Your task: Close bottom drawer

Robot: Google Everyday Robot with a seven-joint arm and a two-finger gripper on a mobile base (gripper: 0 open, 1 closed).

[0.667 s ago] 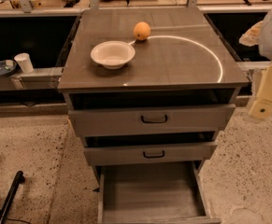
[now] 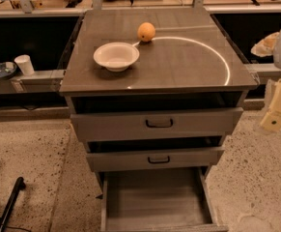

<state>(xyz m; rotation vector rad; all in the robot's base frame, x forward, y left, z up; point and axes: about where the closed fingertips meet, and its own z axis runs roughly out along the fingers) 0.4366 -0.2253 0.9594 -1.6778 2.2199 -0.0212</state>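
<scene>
Bottom drawer (image 2: 154,197) sits nearest the camera, pulled far out from the cabinet (image 2: 77,79). Its grey wood-grain interior is fully exposed and nothing is visible inside, and its front edge is cut by the lower frame border. A speckled floor (image 2: 29,153) lies on both sides, with a black rod (image 2: 10,197) on it at lower left. Above the bottom drawer is the middle drawer (image 2: 154,158), partly out, with a small black handle on its flat grey front. Above that is the top drawer (image 2: 157,123), the widest, also partly out, with a dark gap over its front. Gripper (image 2: 277,112): the cream-coloured piece at the right frame edge, level with the top drawer front, off to the cabinet's right and not touching it. How far open it is, and whether it holds anything, cannot be told. On the cabinet top, a white bowl (image 2: 116,56) stands upright at left of centre. An orange (image 2: 146,32) sits just behind and to its right, close to the rim. A bright curved line arcs across the right half of the top. To the left, on a lower ledge (image 2: 38,76), are a white cup (image 2: 24,64) and a dark dish (image 2: 2,70). A cluttered bench runs across the far background.
</scene>
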